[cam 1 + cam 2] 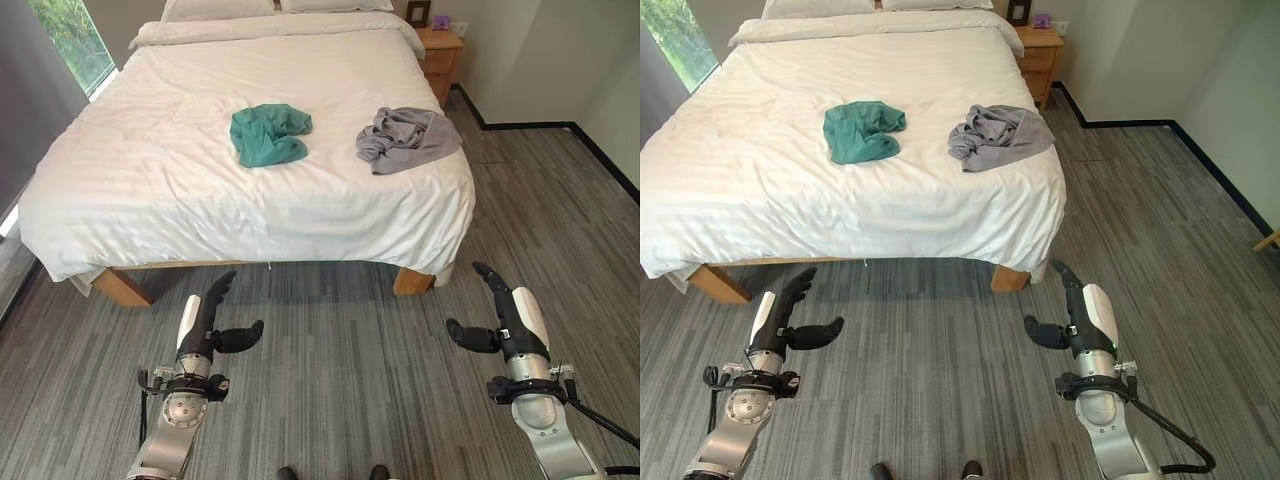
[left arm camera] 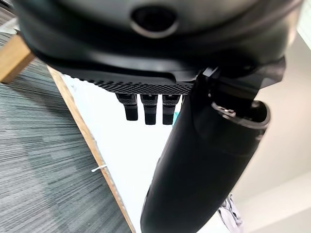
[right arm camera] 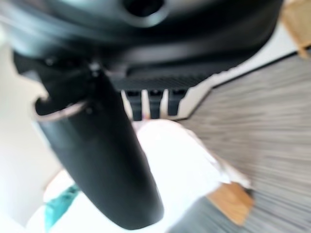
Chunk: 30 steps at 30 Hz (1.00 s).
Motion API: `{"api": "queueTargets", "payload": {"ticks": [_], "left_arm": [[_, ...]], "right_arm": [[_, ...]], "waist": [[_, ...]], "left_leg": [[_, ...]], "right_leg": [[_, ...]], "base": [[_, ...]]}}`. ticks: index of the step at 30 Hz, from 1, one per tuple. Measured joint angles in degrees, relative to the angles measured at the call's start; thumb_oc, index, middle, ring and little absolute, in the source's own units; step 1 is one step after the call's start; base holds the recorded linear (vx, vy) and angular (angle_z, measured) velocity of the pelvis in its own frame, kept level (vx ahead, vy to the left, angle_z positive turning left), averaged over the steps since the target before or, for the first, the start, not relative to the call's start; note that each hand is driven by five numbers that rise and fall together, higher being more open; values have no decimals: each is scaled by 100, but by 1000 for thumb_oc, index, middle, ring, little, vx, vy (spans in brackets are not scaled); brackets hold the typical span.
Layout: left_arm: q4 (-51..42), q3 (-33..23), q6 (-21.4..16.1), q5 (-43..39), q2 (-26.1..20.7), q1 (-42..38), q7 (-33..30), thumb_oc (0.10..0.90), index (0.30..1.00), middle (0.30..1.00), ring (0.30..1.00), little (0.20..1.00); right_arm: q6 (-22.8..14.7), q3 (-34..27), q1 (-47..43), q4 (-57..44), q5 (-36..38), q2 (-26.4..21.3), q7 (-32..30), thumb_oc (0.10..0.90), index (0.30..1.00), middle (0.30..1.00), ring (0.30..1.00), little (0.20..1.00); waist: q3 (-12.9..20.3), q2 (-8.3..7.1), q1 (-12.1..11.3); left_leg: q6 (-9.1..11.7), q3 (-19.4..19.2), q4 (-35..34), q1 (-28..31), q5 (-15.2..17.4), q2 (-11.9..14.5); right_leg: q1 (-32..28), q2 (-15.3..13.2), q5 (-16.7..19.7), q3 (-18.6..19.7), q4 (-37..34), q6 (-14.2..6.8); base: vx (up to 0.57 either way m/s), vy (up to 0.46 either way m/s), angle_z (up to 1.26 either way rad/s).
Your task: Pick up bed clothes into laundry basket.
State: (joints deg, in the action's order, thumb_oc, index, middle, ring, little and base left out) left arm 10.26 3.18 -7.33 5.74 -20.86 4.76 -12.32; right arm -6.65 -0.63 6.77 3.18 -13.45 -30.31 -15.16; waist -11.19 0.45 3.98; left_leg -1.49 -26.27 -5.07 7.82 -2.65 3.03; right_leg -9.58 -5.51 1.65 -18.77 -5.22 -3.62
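Note:
A crumpled teal garment (image 1: 268, 134) lies near the middle of the white bed (image 1: 150, 180). A grey garment (image 1: 405, 138) lies bunched to its right, close to the bed's right edge. My left hand (image 1: 205, 325) hangs over the floor in front of the bed's foot, fingers straight, thumb out, holding nothing. My right hand (image 1: 508, 322) is held likewise at the right, open and empty. Both hands are well short of the clothes. In the right wrist view the teal garment (image 3: 60, 204) shows past the thumb.
The bed stands on wooden legs (image 1: 120, 288) over grey striped carpet (image 1: 340, 370). A wooden nightstand (image 1: 441, 55) stands at the bed's far right by the wall. A window (image 1: 70, 40) is at the far left. Open floor runs along the bed's right side.

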Motion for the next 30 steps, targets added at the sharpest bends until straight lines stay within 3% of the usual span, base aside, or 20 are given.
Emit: {"api": "queueTargets", "payload": {"ticks": [9,18,19,20,21,22,24,25,27,28,30], "left_arm": [[-15,1,1,1,2,555,30,800,900,900,900,900],[-74,-43,1,-148,-25,570,25,800,900,900,900,900],[-143,-93,1,-198,-65,550,24,800,900,900,900,900],[-176,-188,2,-321,-280,390,-14,800,900,900,900,900],[-165,-218,3,-343,-341,350,-29,800,900,900,900,900],[-164,-250,4,-348,-353,357,-46,800,900,900,900,900],[-210,-225,4,-358,-362,263,-87,800,900,900,900,900],[-218,-146,0,-364,-346,262,-93,800,900,900,900,900],[-419,-75,-20,-358,-174,382,-84,800,900,900,900,900],[-447,-63,-106,-343,3,476,-82,800,900,900,900,900],[-385,6,-106,-335,81,430,-75,800,900,900,900,900]], "right_arm": [[-58,-1,250,-104,-31,0,128,800,900,900,900,900],[-59,-85,410,-145,-7,4,139,800,900,900,900,900],[-77,-76,380,-111,18,19,141,800,900,900,900,900],[-82,-13,371,-155,26,108,254,800,900,900,900,900],[-126,-19,403,-194,29,141,252,800,900,900,900,900],[-150,4,395,-195,28,127,255,800,900,900,900,900],[-166,-60,314,-202,35,114,252,800,900,900,900,900],[-157,-95,329,-202,39,106,254,800,900,900,900,900],[-149,-165,271,-216,40,93,243,800,900,900,900,900],[-132,-133,187,-179,40,64,253,800,900,900,900,900],[-101,-101,126,-140,39,16,267,800,900,900,900,900]], "waist": [[-16,-27,-13],[-50,-83,9],[-118,-140,18],[-311,-461,-95],[-353,-533,-146],[-347,-546,-180],[-537,-508,-153],[-568,-482,-183],[-604,-412,-183],[-613,-366,-275],[-684,-225,-309]], "left_leg": [[32,3,-1,16,-21,26],[100,6,0,-23,-67,118],[262,22,338,-140,-33,219],[483,86,1612,-697,101,464],[506,125,2157,-932,86,607],[545,212,2410,-1025,65,714],[859,299,3711,-1492,24,1180],[923,346,3762,-1521,70,1253],[1009,314,2988,-1698,211,980],[987,72,1652,-1505,166,732],[973,-151,719,-1393,-17,677]], "right_leg": [[-10,21,-1,11,-4,-2],[32,119,-18,70,-3,13],[139,191,-147,126,137,141],[432,77,-343,222,503,461],[374,117,-280,251,505,537],[363,151,-246,281,516,531],[43,345,-213,324,289,643],[-2,364,-178,343,246,719],[58,338,-289,600,218,647],[70,327,-255,843,59,586],[13,419,-142,841,-9,612]], "base": [[-2,-57,0],[-13,-144,-1],[-16,-307,-28],[35,-195,-30],[192,-324,-40],[113,-211,-26],[119,-78,-20],[367,47,-18],[412,117,-46],[357,86,-76],[332,56,-51]]}}
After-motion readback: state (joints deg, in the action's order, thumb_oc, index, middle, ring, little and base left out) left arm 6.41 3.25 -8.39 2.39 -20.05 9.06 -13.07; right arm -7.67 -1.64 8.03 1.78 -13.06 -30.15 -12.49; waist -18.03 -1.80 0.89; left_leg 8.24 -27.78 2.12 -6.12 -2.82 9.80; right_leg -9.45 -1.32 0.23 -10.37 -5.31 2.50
